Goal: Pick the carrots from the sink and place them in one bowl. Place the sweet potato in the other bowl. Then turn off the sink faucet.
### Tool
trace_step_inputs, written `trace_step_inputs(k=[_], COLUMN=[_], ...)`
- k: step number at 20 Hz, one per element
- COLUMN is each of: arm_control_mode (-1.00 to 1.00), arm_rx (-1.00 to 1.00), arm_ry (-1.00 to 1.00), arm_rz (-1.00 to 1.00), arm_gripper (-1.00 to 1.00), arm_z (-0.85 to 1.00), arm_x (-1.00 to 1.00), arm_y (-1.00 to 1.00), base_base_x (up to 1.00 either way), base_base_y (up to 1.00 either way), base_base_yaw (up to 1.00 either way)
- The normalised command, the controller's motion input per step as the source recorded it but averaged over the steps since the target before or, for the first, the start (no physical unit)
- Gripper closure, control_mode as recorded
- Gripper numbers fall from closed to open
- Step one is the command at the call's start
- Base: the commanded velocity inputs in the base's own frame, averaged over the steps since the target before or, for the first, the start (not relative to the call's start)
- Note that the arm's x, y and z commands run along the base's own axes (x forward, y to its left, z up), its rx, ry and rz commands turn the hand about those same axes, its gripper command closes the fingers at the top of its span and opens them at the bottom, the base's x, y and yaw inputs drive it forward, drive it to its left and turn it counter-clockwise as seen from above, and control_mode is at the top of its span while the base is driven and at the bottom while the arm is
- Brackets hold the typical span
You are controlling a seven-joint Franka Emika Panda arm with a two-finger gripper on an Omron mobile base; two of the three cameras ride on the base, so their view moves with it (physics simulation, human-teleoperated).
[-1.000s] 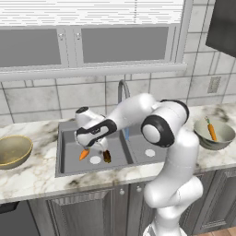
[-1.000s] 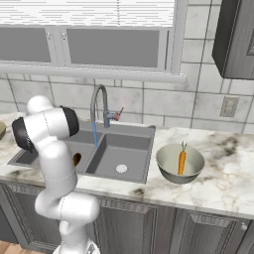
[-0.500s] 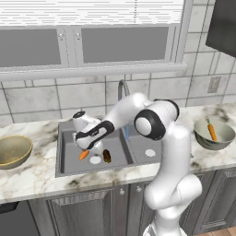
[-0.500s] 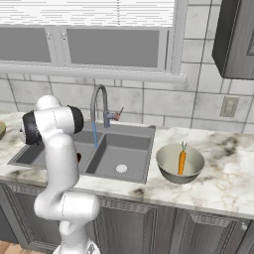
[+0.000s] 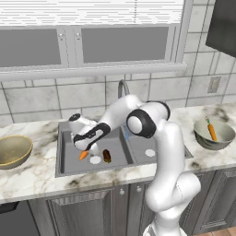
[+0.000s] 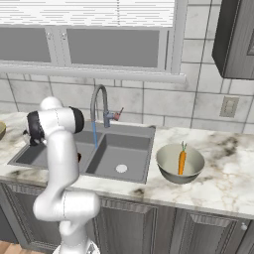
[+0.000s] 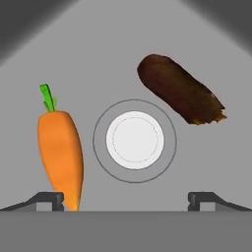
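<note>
My open gripper (image 5: 88, 146) hangs low in the left basin of the sink (image 5: 69, 161), just above one carrot (image 5: 83, 155). In the hand view that carrot (image 7: 61, 152) lies lengthwise by my left fingertip (image 7: 49, 199), green top away from me, and nothing sits between the fingers of the gripper (image 7: 127, 201). The dark sweet potato (image 7: 179, 89) lies beyond the round drain (image 7: 135, 140), and beside it in the left base view (image 5: 107, 156). The second carrot (image 6: 182, 161) rests in the grey bowl (image 6: 168, 171). The tan bowl (image 5: 14, 150) stands left of the sink. Water runs from the faucet (image 6: 99, 106).
The faucet's red-tipped lever (image 6: 118, 115) points right behind the divider. The right basin (image 6: 121, 151) holds just its drain. Marble counter (image 6: 228, 173) stretches right of the grey bowl, under a wall outlet (image 6: 228, 105) and a dark cabinet (image 6: 233, 39).
The arm has swung left and the gripper has sunk a little lower toward the carrot in the left basin. Its jaws have stayed open. Carrots and sweet potato have not moved.
</note>
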Motion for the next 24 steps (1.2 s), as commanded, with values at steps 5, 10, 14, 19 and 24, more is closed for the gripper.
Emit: trace_step_inputs(k=[5, 10, 14, 19, 24], arm_control_mode=[-1.00, -1.00, -1.00, -1.00, -1.00], arm_rx=[-0.02, -0.01, 0.00, 0.00, 0.00], arm_ry=[-0.06, -0.05, -0.04, -0.01, 0.00], arm_rz=[-0.06, -0.06, -0.05, -0.05, -0.08], arm_gripper=[-1.00, -1.00, -1.00, 1.00, 1.00], arm_z=[-0.38, -0.32, -0.30, -0.37, -0.33], arm_x=[0.12, 0.28, 0.36, 0.33, -0.03], arm_y=[0.00, 0.03, 0.07, 0.11, -0.08], base_base_x=[0.00, 0.00, 0.00, 0.00, 0.00], base_base_y=[0.00, 0.00, 0.00, 0.00, 0.00], base_base_yaw=[0.00, 0.00, 0.00, 0.00, 0.00])
